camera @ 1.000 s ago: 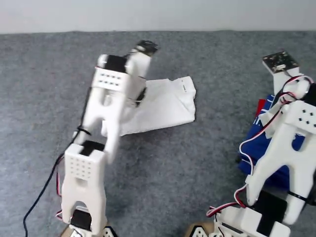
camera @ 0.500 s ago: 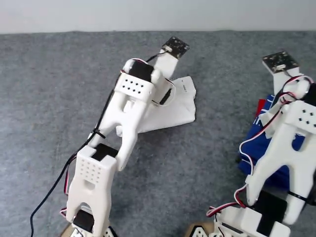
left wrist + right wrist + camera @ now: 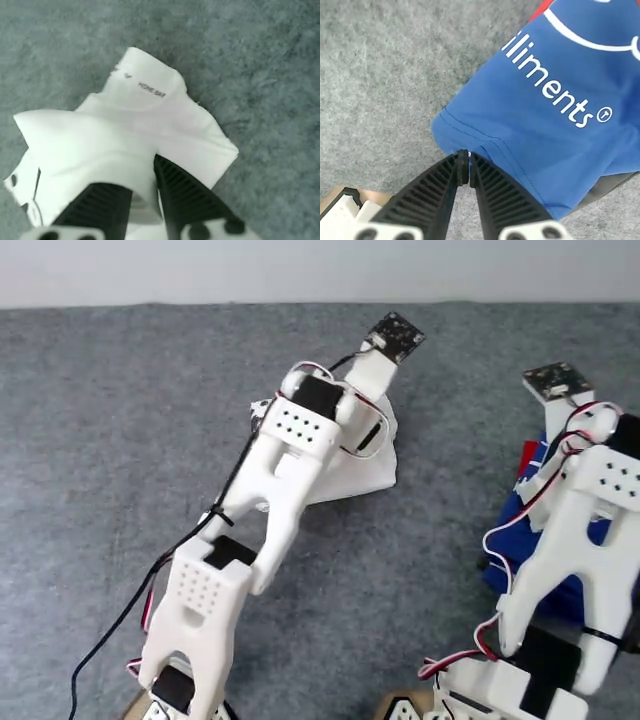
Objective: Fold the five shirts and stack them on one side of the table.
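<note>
Seen from above, a folded white shirt lies at the upper centre of the grey table, partly under one white arm. The left gripper has its jaws pinched on a fold of this shirt. At the right edge lies a blue shirt, where the right gripper has its jaws closed, tips meeting at the hem.

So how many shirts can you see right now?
3: a white shirt mid-table under the left arm, a blue shirt at the right side, and a red edge beside it. More may be hidden beneath the right arm.
</note>
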Robot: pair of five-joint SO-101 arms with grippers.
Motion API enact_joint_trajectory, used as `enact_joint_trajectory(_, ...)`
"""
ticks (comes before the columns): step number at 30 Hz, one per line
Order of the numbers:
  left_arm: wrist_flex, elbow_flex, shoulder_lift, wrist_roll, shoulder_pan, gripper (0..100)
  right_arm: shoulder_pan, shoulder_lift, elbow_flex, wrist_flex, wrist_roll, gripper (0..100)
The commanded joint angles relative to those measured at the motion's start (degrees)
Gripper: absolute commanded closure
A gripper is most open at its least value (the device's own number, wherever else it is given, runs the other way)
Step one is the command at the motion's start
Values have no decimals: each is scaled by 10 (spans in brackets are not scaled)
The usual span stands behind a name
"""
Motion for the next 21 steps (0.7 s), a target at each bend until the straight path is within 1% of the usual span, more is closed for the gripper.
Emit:
enact_joint_trajectory(1,-15,-62,13,4,6,984,-3,-28,-4,14,-5,987)
enact_joint_trajectory(3,-15,-97,37,5,7,969,-5,-25,-4,14,-6,987)
enact_joint_trajectory(5,-11,-132,62,13,8,919,-5,-24,-4,14,-7,987)
enact_joint_trajectory(8,2,-182,90,57,6,836,-5,-25,-4,14,-7,987)
enact_joint_trajectory(10,25,-218,99,57,5,811,-4,-25,-4,14,-7,987)
enact_joint_trajectory(12,54,-253,104,53,5,808,-4,-26,-4,14,-7,987)
enact_joint_trajectory(16,111,-300,100,24,-18,825,-4,-27,-4,14,-6,987)
enact_joint_trajectory(19,147,-326,105,-15,-53,912,-4,-27,-4,14,-7,987)
enact_joint_trajectory(21,158,-314,105,-33,-77,972,-4,-27,-4,14,-7,987)
